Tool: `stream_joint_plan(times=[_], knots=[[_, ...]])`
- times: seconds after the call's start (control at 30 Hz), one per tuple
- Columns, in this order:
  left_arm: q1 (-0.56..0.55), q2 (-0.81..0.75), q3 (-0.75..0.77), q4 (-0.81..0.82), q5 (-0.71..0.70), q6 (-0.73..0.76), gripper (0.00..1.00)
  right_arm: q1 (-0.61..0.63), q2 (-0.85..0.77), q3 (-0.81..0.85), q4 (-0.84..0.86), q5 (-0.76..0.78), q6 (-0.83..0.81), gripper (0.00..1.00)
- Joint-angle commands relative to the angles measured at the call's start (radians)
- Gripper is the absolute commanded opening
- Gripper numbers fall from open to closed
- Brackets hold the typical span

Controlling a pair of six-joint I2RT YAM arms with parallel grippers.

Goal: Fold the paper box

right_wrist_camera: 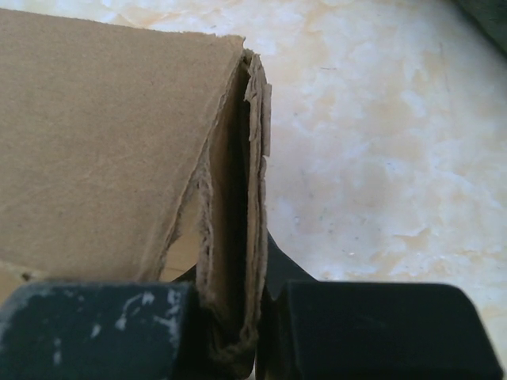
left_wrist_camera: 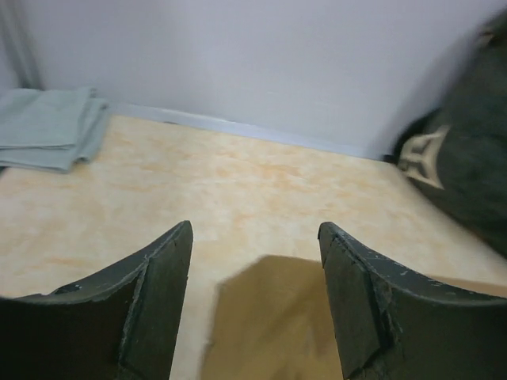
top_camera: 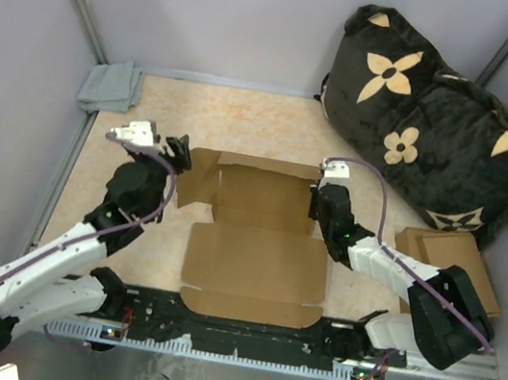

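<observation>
Side-wall fold underway: right gripper [right_wrist_camera: 245, 317] pinches paper box [top_camera: 260, 240] at its doubled wall; left gripper [left_wrist_camera: 255, 229] gapes, flap just below, prob. must close on it next.

left arm [top_camera: 59, 250]: white shells, black joints | right arm [top_camera: 388, 263]: same white-and-black build | purple cable [top_camera: 385, 210] running along each | left gripper [left_wrist_camera: 255, 229] fingers [left_wrist_camera: 158, 301]: dull black, curved, scuffed edges | right gripper [right_wrist_camera: 238, 317] fingers [right_wrist_camera: 95, 328]: black, flecked with white scuffs

Paper box [top_camera: 259, 249] left of pillow [top_camera: 439, 133]
</observation>
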Motion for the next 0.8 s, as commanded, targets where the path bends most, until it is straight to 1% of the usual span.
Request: stream_joint_plan(times=[0.0,0.03,0.1,0.17,0.2,0.3,0.43,0.57,0.7,0.77], knots=[[0.205,0.203,0.175,-0.179,0.017,-0.098,0.72,-0.065,-0.037,0.044,-0.062,0.009,0.007,0.00],[0.272,0.255,0.208,-0.220,0.088,-0.149,0.72,-0.077,-0.043,0.048,-0.065,-0.001,0.000,0.00],[0.373,0.343,0.246,-0.226,0.176,-0.179,0.70,-0.099,-0.049,0.057,-0.078,-0.027,-0.014,0.00],[0.425,0.401,0.254,-0.179,0.190,-0.174,0.67,-0.117,-0.052,0.070,-0.098,-0.062,-0.025,0.00],[0.449,0.416,0.249,-0.145,0.222,-0.180,0.66,-0.124,-0.052,0.073,-0.106,-0.078,-0.028,0.00],[0.511,0.447,0.208,-0.023,0.390,-0.208,0.66,-0.133,-0.052,0.079,-0.113,-0.115,-0.030,0.00],[0.554,0.479,0.124,0.080,0.533,-0.233,0.67,-0.138,-0.060,0.082,-0.120,-0.159,-0.025,0.00],[0.559,0.521,0.001,0.225,0.658,-0.271,0.67,-0.141,-0.064,0.101,-0.141,-0.215,-0.017,0.00],[0.558,0.584,-0.088,0.364,0.780,-0.335,0.66,-0.148,-0.077,0.113,-0.155,-0.263,-0.009,0.00],[0.559,0.589,-0.144,0.445,0.850,-0.347,0.66,-0.153,-0.081,0.120,-0.166,-0.279,-0.008,0.00]])
